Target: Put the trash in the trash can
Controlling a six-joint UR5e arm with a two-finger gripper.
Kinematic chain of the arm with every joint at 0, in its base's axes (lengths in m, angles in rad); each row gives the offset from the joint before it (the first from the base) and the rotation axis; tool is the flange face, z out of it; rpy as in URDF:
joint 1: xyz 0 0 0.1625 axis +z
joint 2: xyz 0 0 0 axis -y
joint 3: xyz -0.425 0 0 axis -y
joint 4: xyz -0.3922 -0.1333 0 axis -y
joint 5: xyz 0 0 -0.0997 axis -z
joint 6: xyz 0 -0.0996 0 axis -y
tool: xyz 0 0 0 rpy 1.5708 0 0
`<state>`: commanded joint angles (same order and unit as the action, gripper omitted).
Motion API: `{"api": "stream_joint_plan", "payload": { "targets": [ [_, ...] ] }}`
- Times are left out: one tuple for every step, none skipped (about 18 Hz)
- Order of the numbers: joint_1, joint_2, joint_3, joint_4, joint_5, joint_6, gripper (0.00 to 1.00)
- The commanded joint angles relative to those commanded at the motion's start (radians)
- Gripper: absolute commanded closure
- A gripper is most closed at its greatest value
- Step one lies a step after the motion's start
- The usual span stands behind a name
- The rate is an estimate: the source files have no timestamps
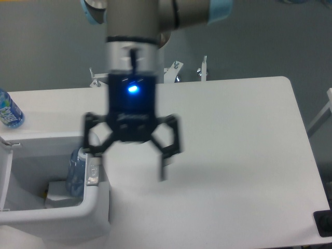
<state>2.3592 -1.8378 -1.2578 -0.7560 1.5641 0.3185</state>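
The trash can (99, 203) is a white bin at the lower left of the table. Inside it, the flattened clear plastic bottle (77, 171) leans against the right wall. A crumpled white wrapper (56, 199) lies on the bin floor beside it. My gripper (130, 165) hangs open and motion-blurred over the table, just right of the bin's rim, with nothing between its fingers. One fingertip (163, 171) points down at the bare tabletop.
An upright bottle with a blue label (8, 110) stands at the far left table edge. A grey latch tab (93, 173) sits on the bin's right rim, and its lid (5, 171) stands at the left. Metal brackets (202, 68) stand behind the table.
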Motion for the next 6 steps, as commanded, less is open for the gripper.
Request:
{"api": "stream_joint_plan", "payload": {
  "targets": [
    [0.006, 0.015, -0.009, -0.034, 0.043, 0.055, 0.00],
    [0.006, 0.031, -0.032, -0.064, 0.078, 0.113, 0.00],
    [0.009, 0.046, -0.055, -0.083, 0.106, 0.179, 0.00],
    [0.018, 0.063, -0.078, -0.095, 0.131, 0.242, 0.00],
    [0.029, 0.078, -0.097, -0.104, 0.154, 0.296, 0.00],
    [0.038, 0.092, -0.112, -0.117, 0.162, 0.322, 0.00]
  ]
}}
